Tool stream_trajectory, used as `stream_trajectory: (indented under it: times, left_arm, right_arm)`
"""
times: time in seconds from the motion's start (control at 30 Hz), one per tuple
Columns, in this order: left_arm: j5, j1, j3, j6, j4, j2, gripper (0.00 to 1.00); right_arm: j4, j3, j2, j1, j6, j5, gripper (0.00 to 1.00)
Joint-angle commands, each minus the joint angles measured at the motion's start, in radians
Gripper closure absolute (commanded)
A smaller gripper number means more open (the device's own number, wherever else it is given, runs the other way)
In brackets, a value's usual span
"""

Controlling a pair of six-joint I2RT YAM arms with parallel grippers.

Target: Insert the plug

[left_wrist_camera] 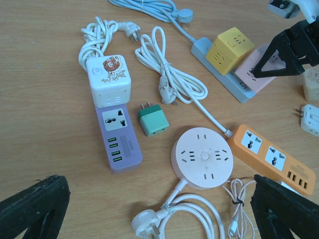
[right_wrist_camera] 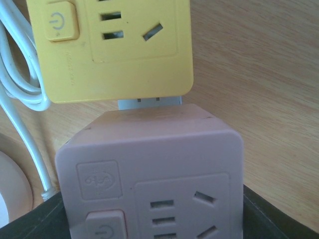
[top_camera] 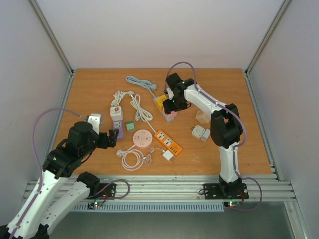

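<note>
A pink cube adapter [right_wrist_camera: 149, 169] sits on a grey-blue power strip [right_wrist_camera: 149, 103], right next to a yellow cube adapter [right_wrist_camera: 109, 45] on the same strip. My right gripper [top_camera: 172, 105] is closed around the pink cube, with a dark finger on each side of it in the right wrist view. The left wrist view shows the pink cube [left_wrist_camera: 251, 69] under those fingers [left_wrist_camera: 279, 50]. My left gripper [left_wrist_camera: 159, 211] is open and empty, hovering beside the lower end of the purple strip.
A purple strip [left_wrist_camera: 119, 137] carries a white cube [left_wrist_camera: 108, 79]. A green adapter [left_wrist_camera: 153, 121], a coiled white cable [left_wrist_camera: 169, 74] and an orange strip [left_wrist_camera: 271, 157] lie mid-table. White adapters [top_camera: 200, 132] sit by the right arm.
</note>
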Motion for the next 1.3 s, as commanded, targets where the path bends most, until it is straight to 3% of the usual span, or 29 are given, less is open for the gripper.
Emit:
stream_trajectory:
  times: [0.0, 0.3, 0.73, 1.03, 1.27]
  left_arm:
    - [-0.001, 0.002, -0.005, 0.007, 0.027, 0.009, 0.01]
    - [-0.001, 0.002, -0.005, 0.007, 0.027, 0.010, 0.01]
    - [-0.001, 0.002, -0.005, 0.007, 0.027, 0.015, 0.01]
    - [-0.003, 0.002, -0.005, 0.007, 0.027, 0.018, 0.01]
    - [-0.004, 0.002, -0.005, 0.007, 0.027, 0.023, 0.01]
  right_arm:
    - [-0.026, 0.001, 0.034, -0.003, -0.009, 0.012, 0.68]
    - [-0.062, 0.018, 0.100, -0.001, -0.007, 0.044, 0.68]
    - [-0.025, -0.028, 0.198, 0.066, 0.049, 0.229, 0.68]
    - [-0.017, -0.028, 0.241, 0.068, 0.088, 0.204, 0.68]
    - [-0.074, 0.025, 0.278, 0.094, 0.138, 0.292, 0.65]
